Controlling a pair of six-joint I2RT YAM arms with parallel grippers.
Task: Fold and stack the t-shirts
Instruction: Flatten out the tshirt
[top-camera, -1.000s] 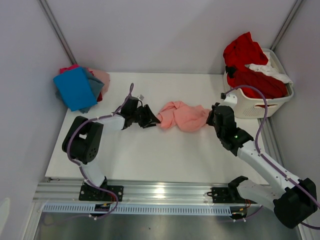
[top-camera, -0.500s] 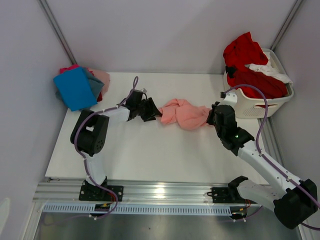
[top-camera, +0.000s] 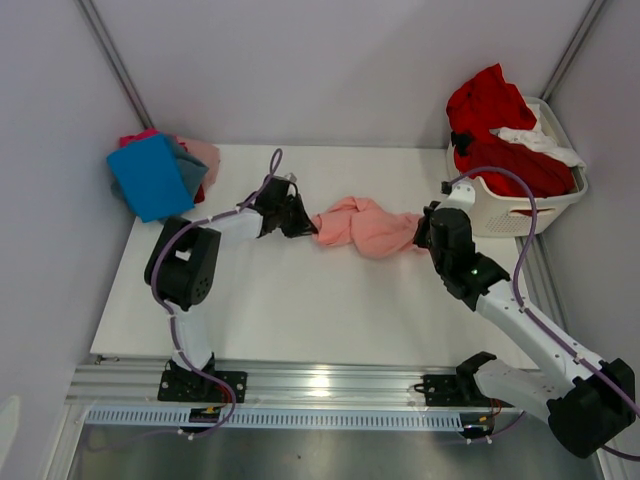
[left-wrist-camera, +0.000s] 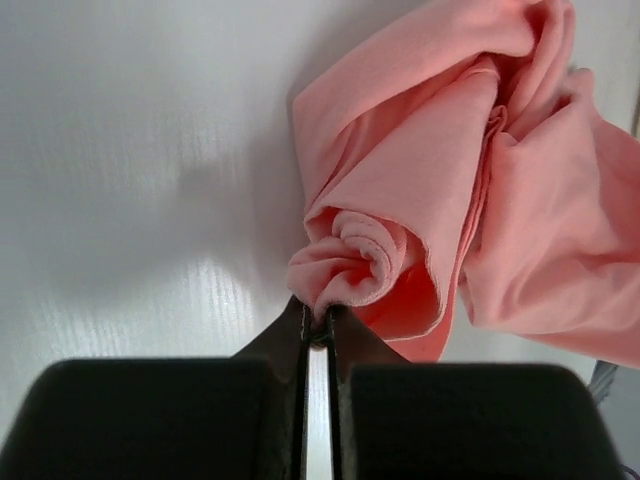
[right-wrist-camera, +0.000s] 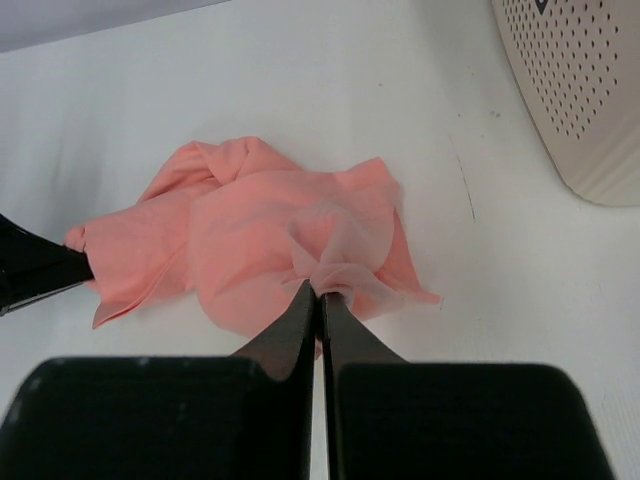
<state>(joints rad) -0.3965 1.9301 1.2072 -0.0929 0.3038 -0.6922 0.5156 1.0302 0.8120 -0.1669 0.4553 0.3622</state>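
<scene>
Closed since a second ago, the left gripper (left-wrist-camera: 318, 318) is seen clamped on a rolled end of the salmon-pink t-shirt (top-camera: 365, 228), which is bunched at the middle of the table (top-camera: 300, 310). Its other end is pinched by the right gripper (right-wrist-camera: 320, 292). Red t-shirts (top-camera: 490, 120) and a white t-shirt (top-camera: 535, 140) are heaped in the white plastic laundry basket (top-camera: 520, 215) at right rear.

Left arm (top-camera: 178, 268) and right arm (top-camera: 530, 330): both are white tubes between chunky black joint housings. Purple cables (top-camera: 517, 190) loop along each. A small green light (top-camera: 470, 271) glows on the right one. Left gripper (left-wrist-camera: 318, 335) and right gripper (right-wrist-camera: 320, 297) have matte black wedge fingers (right-wrist-camera: 290, 325) on boxy black mounts.
</scene>
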